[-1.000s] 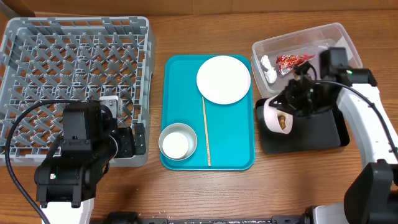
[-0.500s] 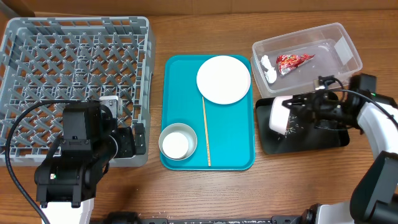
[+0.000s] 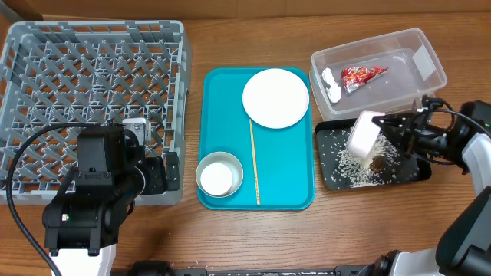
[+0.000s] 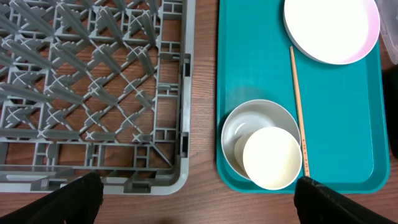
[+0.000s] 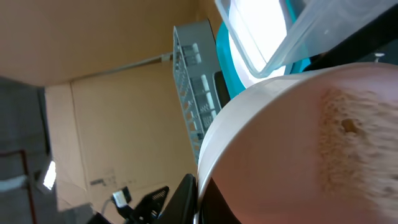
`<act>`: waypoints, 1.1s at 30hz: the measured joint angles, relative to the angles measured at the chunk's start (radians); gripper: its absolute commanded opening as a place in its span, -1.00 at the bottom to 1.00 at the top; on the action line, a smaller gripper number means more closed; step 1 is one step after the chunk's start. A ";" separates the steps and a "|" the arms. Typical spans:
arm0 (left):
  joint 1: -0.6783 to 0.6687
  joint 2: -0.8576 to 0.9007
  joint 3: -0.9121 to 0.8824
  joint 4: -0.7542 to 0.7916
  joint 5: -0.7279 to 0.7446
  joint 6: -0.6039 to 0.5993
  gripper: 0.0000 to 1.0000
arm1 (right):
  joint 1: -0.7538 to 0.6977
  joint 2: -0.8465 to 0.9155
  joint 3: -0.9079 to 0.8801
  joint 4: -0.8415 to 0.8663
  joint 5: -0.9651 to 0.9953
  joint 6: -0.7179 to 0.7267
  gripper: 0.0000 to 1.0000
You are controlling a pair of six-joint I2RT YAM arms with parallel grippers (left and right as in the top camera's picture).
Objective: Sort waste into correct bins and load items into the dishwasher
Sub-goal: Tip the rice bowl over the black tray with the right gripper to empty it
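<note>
right gripper (image 3: 393,129): clamped on the rim of the small pinkish bowl (image 3: 364,138), holding it up over the black tray (image 3: 420,172)
bowl tilt: tipped hard, mouth facing down toward about 4 o'clock, base up toward 10 o'clock
rice (image 3: 354,164): scattered in the tray right under the bowl's mouth, so I'd say the dump is still going on
brown scrap: can't pick it out from above
key relation: the dish rack (image 3: 92,77) is way off at 9 o'clock from the bowl, on the far side of the teal tray (image 3: 285,172). That's a long reach for the right arm; the left arm is parked right at the rack.
left gripper (image 4: 199,183): spread wide, holding nothing, hovering by the rack's 5 o'clock corner
nearest to it: the grey bowl (image 4: 239,124) with the white cup (image 4: 272,157) sitting in it, just off at 3 o'clock
stick (image 4: 297,106): long axis runs 12 to 6, beside the bowl
clear tub (image 3: 431,67): wrapper (image 3: 362,74) and tissue (image 3: 331,84) are inside
</note>
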 measured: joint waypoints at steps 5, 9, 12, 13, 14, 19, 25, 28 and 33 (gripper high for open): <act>0.000 0.000 0.000 0.000 0.000 0.000 1.00 | -0.028 0.000 0.000 0.001 -0.004 0.084 -0.92; 0.000 0.000 0.000 -0.004 0.000 0.000 1.00 | -0.039 0.000 0.000 0.017 -0.005 0.138 -0.92; 0.000 0.000 0.000 -0.007 0.000 0.000 1.00 | -0.040 0.000 0.000 0.018 -0.005 0.161 -0.92; 0.000 0.000 0.000 -0.008 0.000 0.000 0.99 | -0.040 0.000 0.000 0.017 -0.005 0.166 -0.92; 0.000 0.000 0.000 -0.008 0.000 0.000 1.00 | -0.040 0.000 0.000 0.018 -0.006 0.176 -0.92; 0.000 0.000 0.000 -0.008 0.000 0.000 0.99 | -0.039 0.000 0.000 0.021 -0.039 0.196 -0.92; 0.000 0.000 0.000 -0.012 0.000 0.000 1.00 | -0.040 0.000 0.000 0.022 -0.136 0.202 -0.92; 0.000 0.000 0.000 -0.012 0.000 0.000 1.00 | -0.040 0.000 0.000 0.022 -0.182 0.203 -0.92; 0.000 0.000 0.000 -0.013 0.000 0.000 0.99 | -0.039 0.000 0.000 0.025 -0.216 0.203 -0.92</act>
